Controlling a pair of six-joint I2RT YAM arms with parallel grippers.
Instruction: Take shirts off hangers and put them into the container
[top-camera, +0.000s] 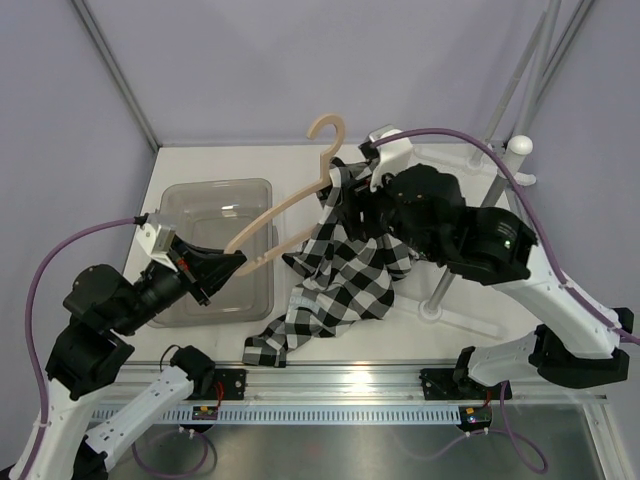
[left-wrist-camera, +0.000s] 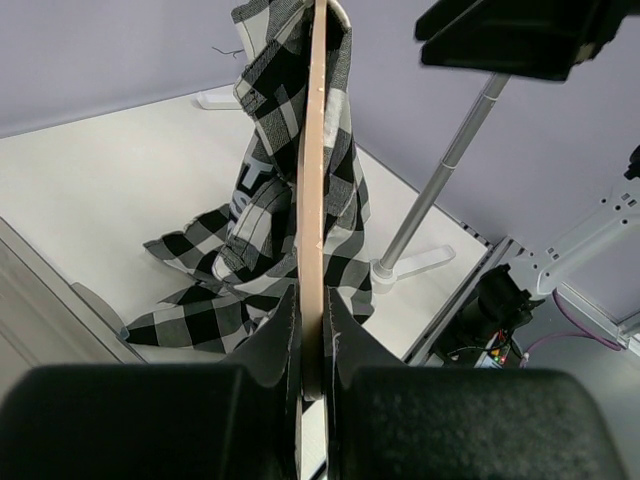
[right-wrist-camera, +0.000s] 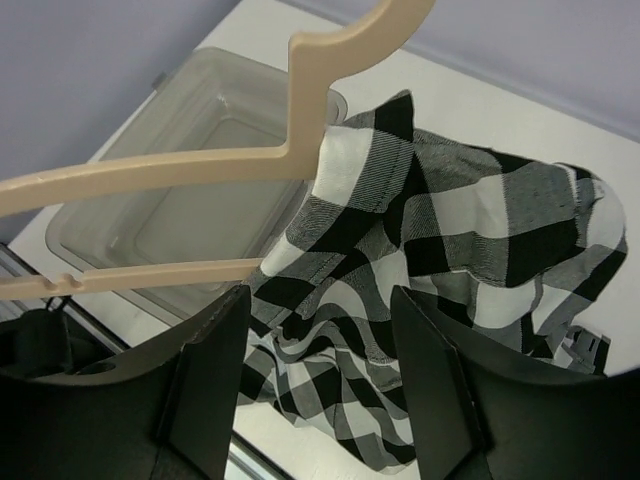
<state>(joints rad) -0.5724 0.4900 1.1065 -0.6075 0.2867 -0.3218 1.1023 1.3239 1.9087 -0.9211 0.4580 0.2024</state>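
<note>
Two end effectors: the left end effector (left-wrist-camera: 313, 330) is clamped on the hanger (left-wrist-camera: 312, 150); the right end effector (right-wrist-camera: 320, 300) stands open just above the shirt (right-wrist-camera: 450, 240).

One checked shirt (right-wrist-camera: 440, 230), one beige hanger (right-wrist-camera: 180, 168), one clear plastic tub (top-camera: 200, 215) and one metal stand pole (left-wrist-camera: 440, 175).

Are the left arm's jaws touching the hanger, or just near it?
Touching. The left wrist view shows both jaws pressed against the hanger, one on each side, with no gap.
</note>
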